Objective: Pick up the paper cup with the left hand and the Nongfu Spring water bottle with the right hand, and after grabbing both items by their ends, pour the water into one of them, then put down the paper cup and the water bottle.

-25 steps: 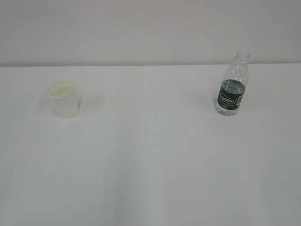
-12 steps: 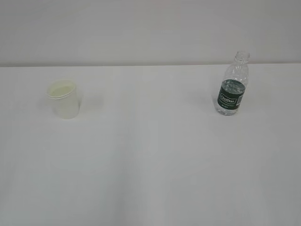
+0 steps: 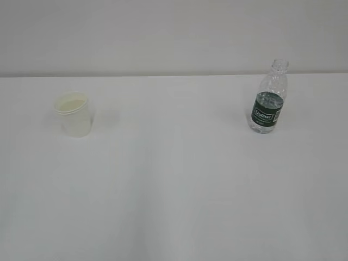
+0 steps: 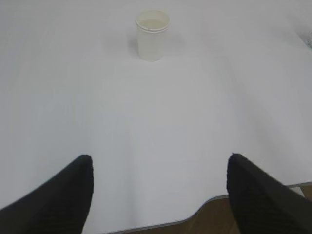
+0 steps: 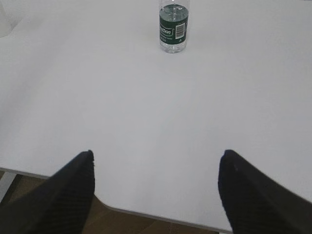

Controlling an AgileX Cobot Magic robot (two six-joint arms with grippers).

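Observation:
The white paper cup [image 3: 73, 114] stands upright on the left of the white table [image 3: 174, 179]; in the left wrist view the paper cup [image 4: 152, 34] is far ahead of my left gripper [image 4: 160, 163], which is open and empty over the table's near edge. The water bottle [image 3: 269, 99], clear, capless, with a dark green label, stands upright at the right. In the right wrist view the bottle [image 5: 173, 27] lies far ahead of my right gripper [image 5: 156, 158], which also stands open and empty. Water fills the bottle's lower part. Neither arm shows in the exterior view.
The table's front edge [image 4: 195, 217] with brown floor beyond it shows between the fingers in both wrist views. A pale wall [image 3: 174, 32] stands behind the table. A white table leg [image 5: 6, 185] shows at the lower left of the right wrist view.

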